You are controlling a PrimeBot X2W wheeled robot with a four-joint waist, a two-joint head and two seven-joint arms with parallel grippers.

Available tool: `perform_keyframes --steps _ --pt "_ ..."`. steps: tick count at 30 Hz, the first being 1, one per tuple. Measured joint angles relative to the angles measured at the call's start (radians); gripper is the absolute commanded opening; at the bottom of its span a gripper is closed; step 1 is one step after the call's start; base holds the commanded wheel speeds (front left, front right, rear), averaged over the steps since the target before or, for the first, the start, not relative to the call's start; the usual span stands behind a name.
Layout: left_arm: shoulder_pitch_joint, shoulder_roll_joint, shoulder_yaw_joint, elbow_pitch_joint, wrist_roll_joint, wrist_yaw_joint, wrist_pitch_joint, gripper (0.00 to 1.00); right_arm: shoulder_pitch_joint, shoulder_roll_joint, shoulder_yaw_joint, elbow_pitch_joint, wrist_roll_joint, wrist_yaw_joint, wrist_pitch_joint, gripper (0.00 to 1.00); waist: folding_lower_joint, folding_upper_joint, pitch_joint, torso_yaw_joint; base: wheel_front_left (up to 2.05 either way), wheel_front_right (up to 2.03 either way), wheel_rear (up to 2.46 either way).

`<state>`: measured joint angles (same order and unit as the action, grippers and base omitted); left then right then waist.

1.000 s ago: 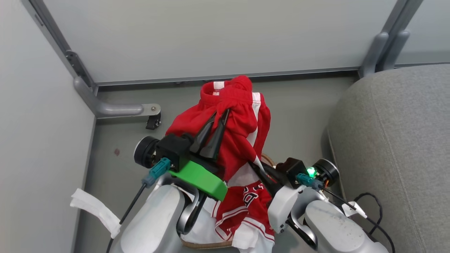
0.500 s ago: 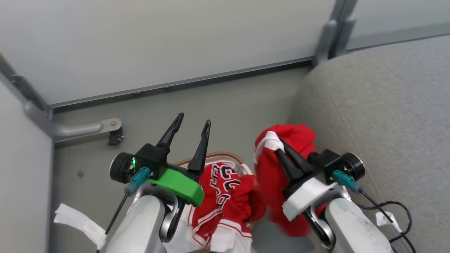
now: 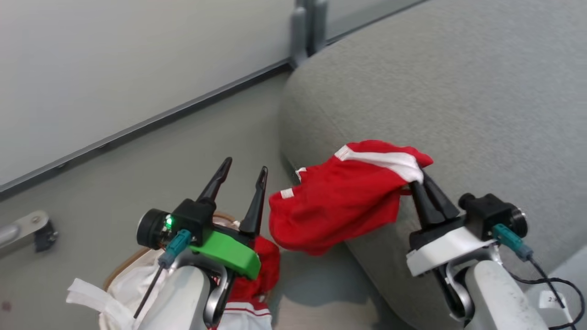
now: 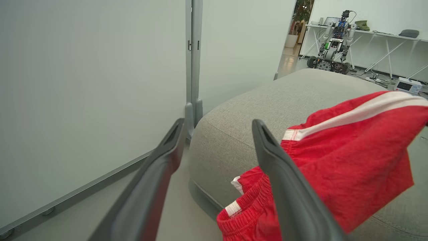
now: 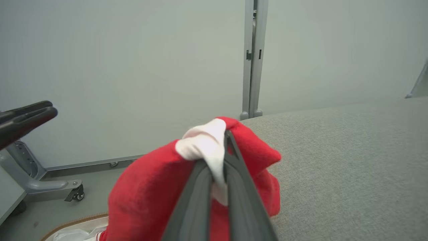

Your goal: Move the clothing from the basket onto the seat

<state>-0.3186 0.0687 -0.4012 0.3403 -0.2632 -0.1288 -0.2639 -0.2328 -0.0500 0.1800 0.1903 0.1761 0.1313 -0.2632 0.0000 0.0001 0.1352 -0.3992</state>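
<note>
Head view, far left: grey caster bracket (image 3: 25, 229), cut off by the frame edge. Low left: basket (image 3: 120, 268), mostly hidden under the left forearm (image 3: 179, 298); can make out just a sliver of brown rim plus crumpled white liner (image 3: 137, 282). Above it: left gripper (image 3: 246, 165), fingers spread wide, nothing between them, tips toward the floor (image 3: 183, 151) and the partition wall (image 3: 114, 55). Matches left wrist view: two dark fingers (image 4: 150, 187) well apart, floor, seat and part of the shorts visible beyond the gap. Under the green mount (image 3: 224, 250): red clothing (image 3: 265, 268) with white striped trim, in the basket, largely covered by the arm and cut off at the bottom edge; can't tell which piece or how many. Centre: red shorts (image 3: 339, 204), elastic waistband plain in left wrist view, held up over the rounded corner of the seat (image 3: 458, 91), upper end above the cushion, lower end sagging past the cushion side over the floor, near the basket; possibly brushing the fabric, angle too flat to be sure. Right of that: right gripper (image 3: 419, 181), fingers pressed together, pinching the white-striped edge of the shorts; right wrist view backs this up, white trim bunched between the pads (image 5: 245, 207), lower part of the shorts blocked by the fingers there. Seat itself grey woven, taking the whole right side, running out of frame at top and right. Bottom right corner: black cable (image 3: 557, 286) and white tag (image 3: 552, 300), both partly cut off.
</note>
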Motion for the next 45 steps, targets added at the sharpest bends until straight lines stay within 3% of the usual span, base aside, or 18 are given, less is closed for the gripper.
perform_keyframes --steps 5,10,15,22,28,37,45 --pt "-0.014 0.002 -0.067 -0.002 -0.018 0.000 0.000 1.00 0.014 -0.001 -0.094 -0.053 -0.021 0.000 0.000 0.00 0.0000 0.0000 0.022 -0.085 0.00 0.00 0.00" --pt "-0.047 0.019 -0.117 -0.011 -0.035 0.000 0.000 1.00 -0.025 -0.016 -0.150 -0.084 -0.067 0.000 0.000 0.00 0.0000 0.0000 0.069 -0.122 0.00 0.00 0.00" --pt "-0.054 0.055 -0.145 -0.035 -0.041 0.000 0.000 1.00 -0.137 -0.082 -0.167 -0.091 -0.107 0.000 0.000 0.00 0.0000 0.0000 0.131 -0.134 0.00 0.00 0.00" --pt "-0.085 0.107 -0.181 -0.088 -0.043 0.000 0.000 1.00 -0.375 -0.253 -0.236 -0.055 -0.155 0.000 0.000 0.00 0.0001 0.0000 0.238 -0.129 0.00 0.00 0.00" --pt "-0.128 0.168 -0.211 -0.125 -0.041 0.000 0.000 1.00 -0.581 -0.319 -0.291 0.039 -0.165 0.000 0.000 0.00 0.0001 0.0000 0.332 -0.094 0.00 0.00 0.00" --pt "-0.193 0.198 -0.242 -0.164 -0.055 0.000 0.000 1.00 -0.713 -0.295 -0.416 0.234 -0.224 0.000 0.000 0.00 0.0002 0.0000 0.456 -0.013 0.00 0.00 0.00" --pt "-0.216 0.207 -0.263 -0.161 -0.072 0.000 0.000 1.00 -0.613 -0.210 -0.591 0.414 -0.284 0.000 0.000 0.00 0.0002 0.0000 0.523 0.072 0.00 0.00 0.00"
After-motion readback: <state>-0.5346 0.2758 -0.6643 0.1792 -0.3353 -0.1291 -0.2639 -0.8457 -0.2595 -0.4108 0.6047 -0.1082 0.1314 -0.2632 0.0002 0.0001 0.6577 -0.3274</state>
